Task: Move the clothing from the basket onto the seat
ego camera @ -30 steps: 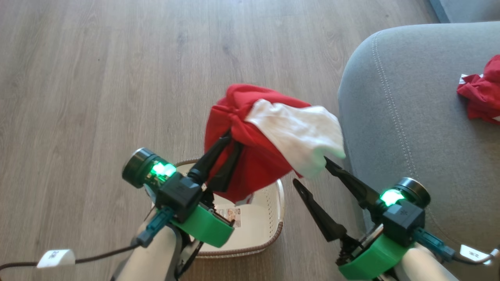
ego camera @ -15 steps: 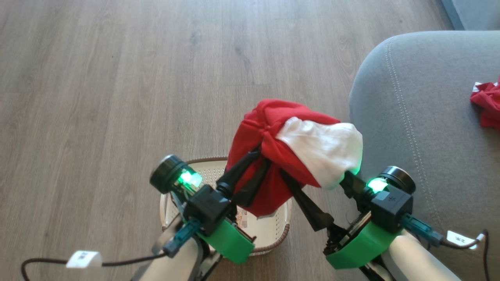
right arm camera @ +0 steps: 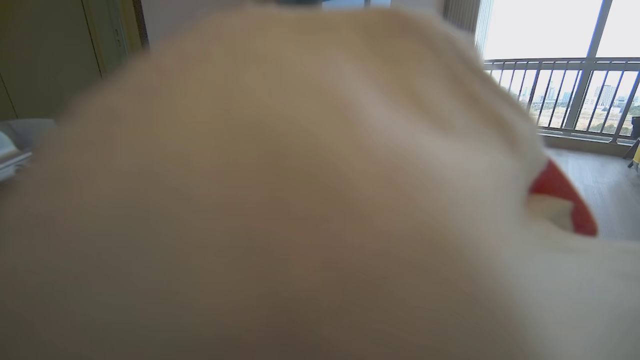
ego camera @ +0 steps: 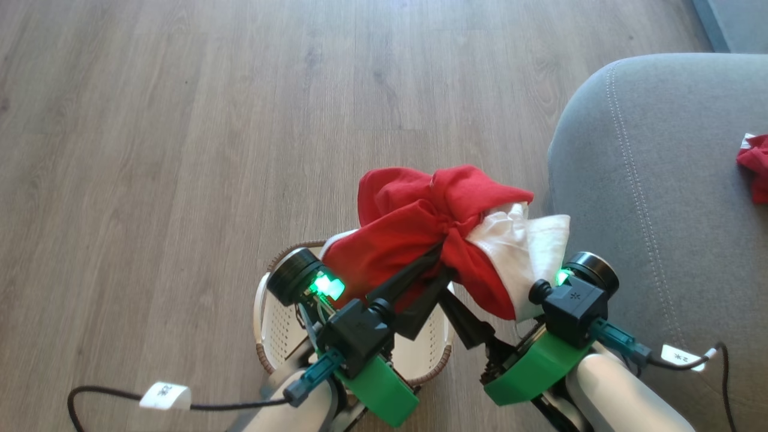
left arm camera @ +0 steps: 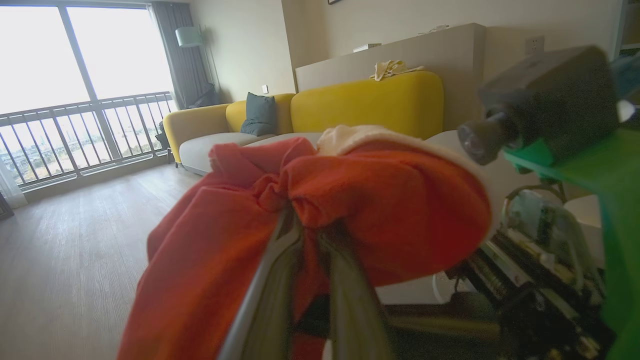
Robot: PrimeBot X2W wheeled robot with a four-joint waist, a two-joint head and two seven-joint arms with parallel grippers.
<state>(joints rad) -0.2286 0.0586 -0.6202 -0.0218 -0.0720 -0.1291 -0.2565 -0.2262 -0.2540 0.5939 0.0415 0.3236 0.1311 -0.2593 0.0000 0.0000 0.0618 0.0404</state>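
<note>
Basket [ego camera: 264,324]: being left on the floor, below and behind the left jaws.
Left gripper [ego camera: 445,264]: jaws are being pressed shut on a bunched fold of the red garment [ego camera: 414,222].
Right gripper [ego camera: 480,324]: jaws are being held wide apart, with the garment's white part draped over them, ungripped.
Seat [ego camera: 660,180]: just right of the right jaws; a second garment [ego camera: 756,168] is lying further right.
Risk: cloth being snagged on the spread right jaws at release, or being dropped short onto the floor.

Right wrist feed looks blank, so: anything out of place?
No. The left gripper, jaws shut on the red garment above the basket, holds it so its white part drapes over the right gripper, close against that wrist's camera.
</note>
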